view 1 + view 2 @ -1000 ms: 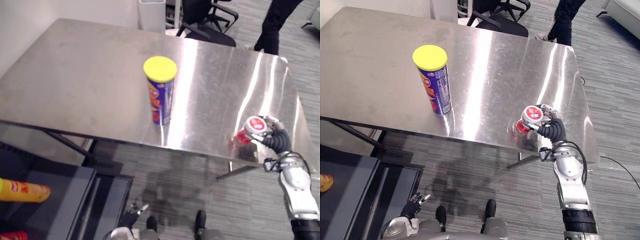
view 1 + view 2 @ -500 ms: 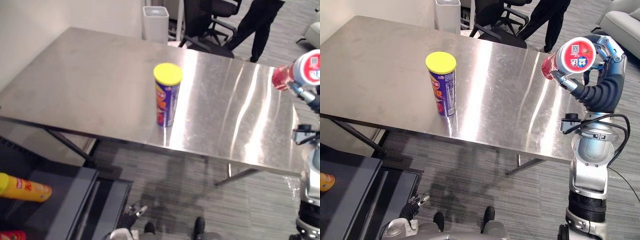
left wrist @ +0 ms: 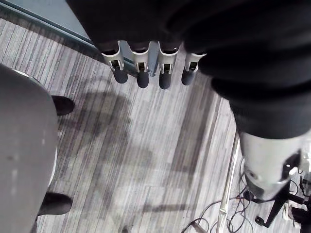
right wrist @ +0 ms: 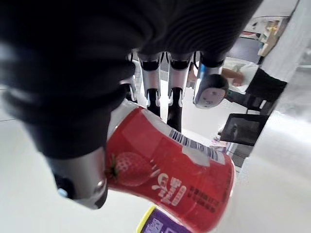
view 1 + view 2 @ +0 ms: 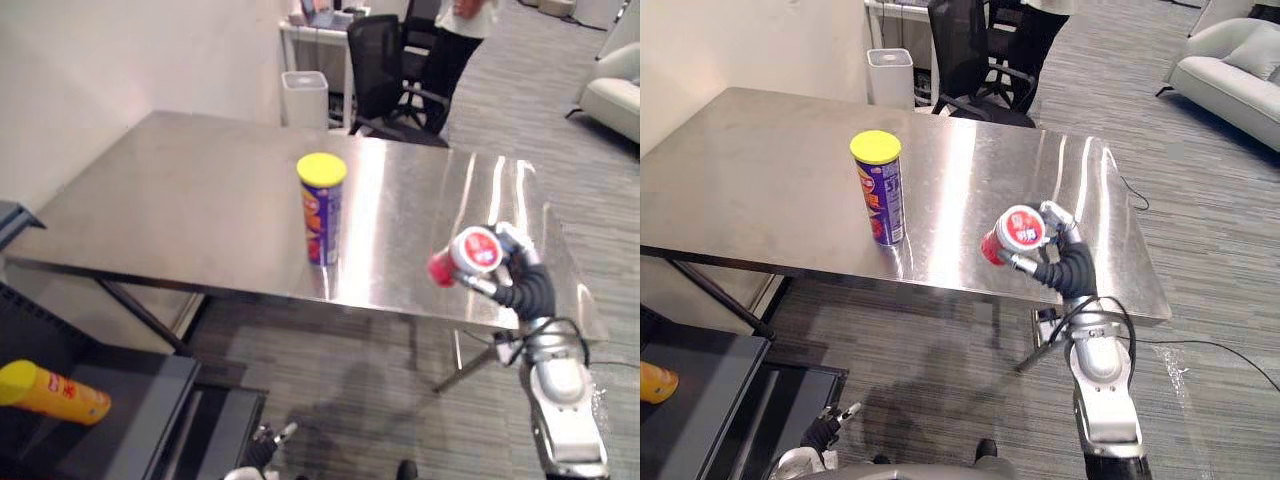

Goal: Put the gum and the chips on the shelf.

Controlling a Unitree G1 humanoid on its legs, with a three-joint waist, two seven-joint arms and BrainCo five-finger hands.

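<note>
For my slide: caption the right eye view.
Right hand grips the red gum tub; the chips can stands on the steel table.

Gum (image 4: 170, 170): the red wrap carries white script lettering, a strawberry picture and a white panel with a barcode and small print. The characters cannot be made out. The lid, seen in the eye views, is white with a red mark, also unreadable.

Chips (image 5: 880, 200), upright on the tabletop (image 5: 760, 170) near its front edge: the purple-blue wrap has orange and white print down the side. No word or number is legible.

Yellow can (image 5: 55, 392), lying on the dark shelf (image 5: 150, 400): it has a red patch with light characters near the cap end, too small to read.

Finding: print is present on all three items, none readable.
</note>
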